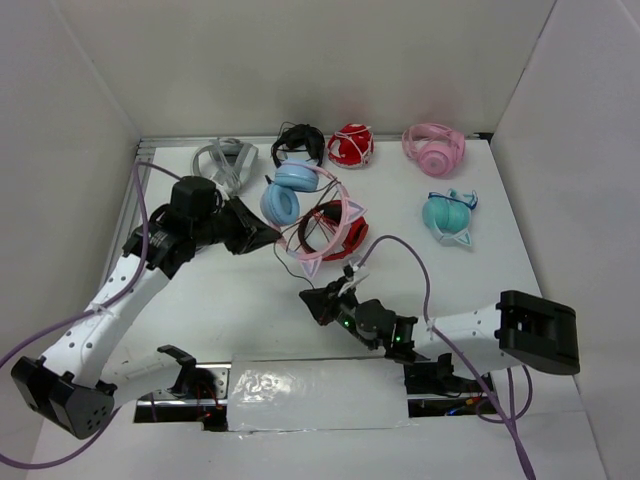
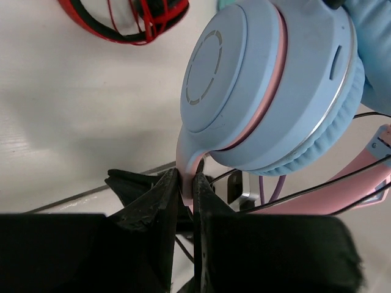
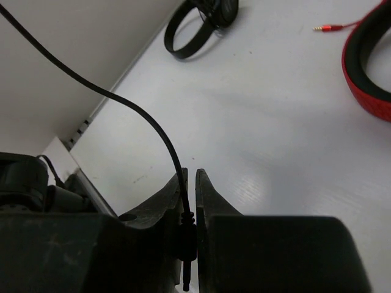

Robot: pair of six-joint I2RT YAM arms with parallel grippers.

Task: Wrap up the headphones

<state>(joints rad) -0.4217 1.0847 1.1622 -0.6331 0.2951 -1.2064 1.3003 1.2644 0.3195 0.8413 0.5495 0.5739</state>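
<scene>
The headphones hang in the air above the middle of the table, with light blue earcups [image 1: 283, 195] and a pink cat-ear headband [image 1: 335, 237]. My left gripper [image 1: 272, 237] is shut on the pink arm [image 2: 186, 177] just below one blue earcup [image 2: 269, 85]. My right gripper [image 1: 312, 300] sits nearer the front, in front of the headband. Its fingers are shut on the black plug [image 3: 189, 235] of the thin dark cable [image 3: 122, 104], which arcs up and away to the left. Loops of that cable cross the pink headband [image 2: 360, 174].
Red headphones [image 1: 335, 215] lie on the table below the raised pink headband. Along the back are grey [image 1: 225, 160], black [image 1: 300, 142], red-and-white [image 1: 350, 146] and all-pink [image 1: 433, 148] headphones; a teal pair [image 1: 448, 216] lies at right. White walls enclose the table. A foil-like sheet [image 1: 320, 395] lies between the arm bases.
</scene>
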